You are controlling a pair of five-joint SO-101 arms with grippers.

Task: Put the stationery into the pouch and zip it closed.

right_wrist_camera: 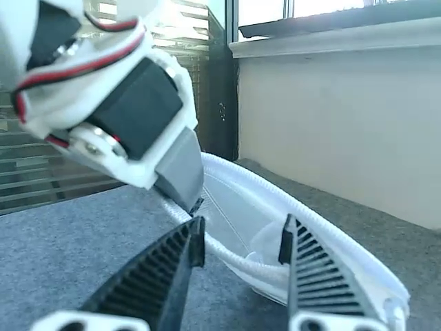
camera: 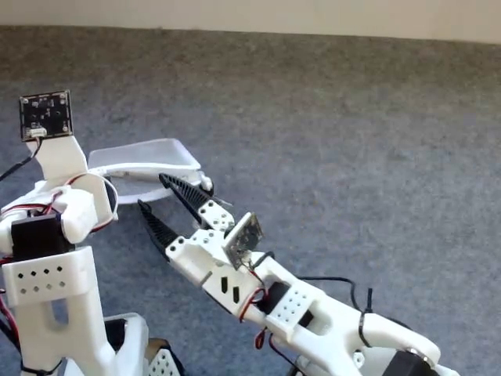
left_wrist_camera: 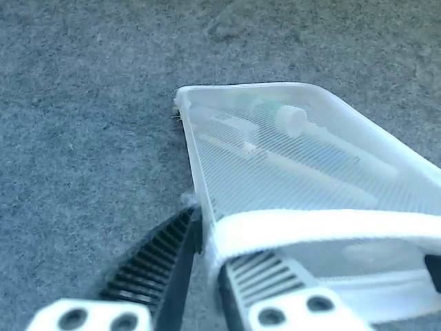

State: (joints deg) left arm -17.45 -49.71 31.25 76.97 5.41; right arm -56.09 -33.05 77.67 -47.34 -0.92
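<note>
The pouch (camera: 149,160) is at the table's left, a see-through ribbed wedge with a white woven zip band (left_wrist_camera: 324,224). The left gripper (left_wrist_camera: 207,234) is clamped tight on that band. Its wrist view shows the stationery (left_wrist_camera: 289,123) inside: pale pens, one capped. The right gripper (camera: 151,191) — black, toothed, partly open — hangs just beside the pouch's open mouth, over the grey felt-like table (camera: 352,117).

indoor room: grey carpet (camera: 352,117), pale wall (right_wrist_camera: 331,131), window ledge (right_wrist_camera: 331,38)
</note>
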